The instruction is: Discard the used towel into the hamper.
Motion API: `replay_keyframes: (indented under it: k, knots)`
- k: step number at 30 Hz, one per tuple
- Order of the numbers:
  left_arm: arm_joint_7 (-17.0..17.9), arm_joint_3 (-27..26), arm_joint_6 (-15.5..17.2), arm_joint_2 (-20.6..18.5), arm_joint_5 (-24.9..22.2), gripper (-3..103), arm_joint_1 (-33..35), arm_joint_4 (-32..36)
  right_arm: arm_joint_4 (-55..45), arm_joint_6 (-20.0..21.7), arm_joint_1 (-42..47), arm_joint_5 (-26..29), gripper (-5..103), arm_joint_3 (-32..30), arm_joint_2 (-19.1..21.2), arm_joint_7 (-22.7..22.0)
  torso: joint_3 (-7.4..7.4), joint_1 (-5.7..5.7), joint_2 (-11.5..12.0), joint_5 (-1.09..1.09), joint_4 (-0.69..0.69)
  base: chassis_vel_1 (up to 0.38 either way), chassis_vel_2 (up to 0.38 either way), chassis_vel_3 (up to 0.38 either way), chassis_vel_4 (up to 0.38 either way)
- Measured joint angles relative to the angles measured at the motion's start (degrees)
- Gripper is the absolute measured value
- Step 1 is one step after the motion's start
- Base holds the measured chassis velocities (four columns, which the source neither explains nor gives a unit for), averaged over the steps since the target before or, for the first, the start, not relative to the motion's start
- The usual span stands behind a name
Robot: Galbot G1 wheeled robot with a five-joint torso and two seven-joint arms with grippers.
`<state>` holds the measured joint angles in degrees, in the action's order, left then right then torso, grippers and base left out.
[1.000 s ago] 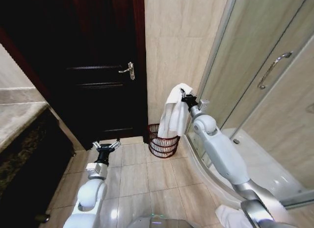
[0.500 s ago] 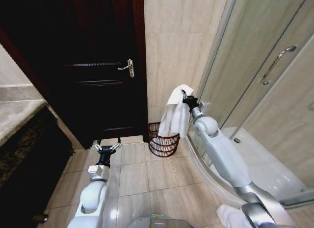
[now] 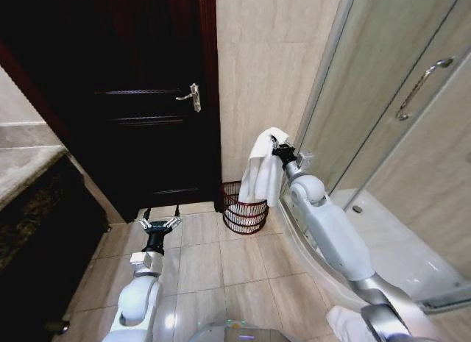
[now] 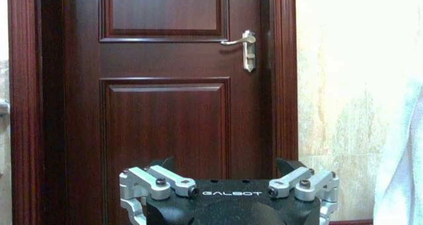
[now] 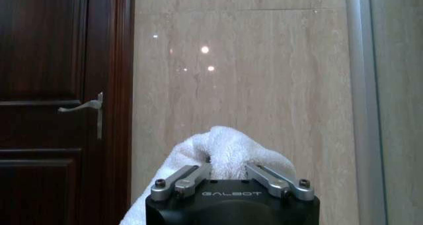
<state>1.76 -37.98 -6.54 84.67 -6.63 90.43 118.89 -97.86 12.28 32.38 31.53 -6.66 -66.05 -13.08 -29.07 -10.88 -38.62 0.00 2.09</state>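
White terry towel (image 3: 263,173) hangs from my right gripper (image 3: 277,146), fingers clenched on its top fold; in the right wrist view the cloth bunches up between and past the fingertips (image 5: 198,169). Towel drapes straight down from the grasp, its lower edge reaching the rim of the hamper (image 3: 243,207). Hamper sits on the tiled floor (image 3: 243,268) below the fingers, against the beige wall (image 3: 257,77), between the dark wooden door (image 3: 140,99) and the glass shower enclosure (image 3: 383,114). My left gripper (image 3: 160,224) is held level, well above the floor, well apart from the hamper, fingers spread wide and grasping nothing, pointed at the door; its handle (image 4: 244,44) shows above the fingertips.
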Motion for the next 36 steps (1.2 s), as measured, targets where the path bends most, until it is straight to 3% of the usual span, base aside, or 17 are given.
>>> replay_keyframes:
  k: [22,36]
  knots:
    - [-0.2,-0.7,-1.5,1.6,-0.7,100,1.4,-0.3,-1.0,0.1,1.9,-0.7,7,0.3,-0.1,-0.4,3.18,2.23,5.4,0.00,0.00,0.000,0.000,0.000,0.000]
    - [-0.3,1.4,-2.8,1.1,-0.3,100,1.4,-2.4,-1.5,-2.7,5.4,-2.3,7,-1.5,-0.7,2.1,5.09,3.60,8.7,0.00,0.00,0.000,0.000,0.000,0.000]
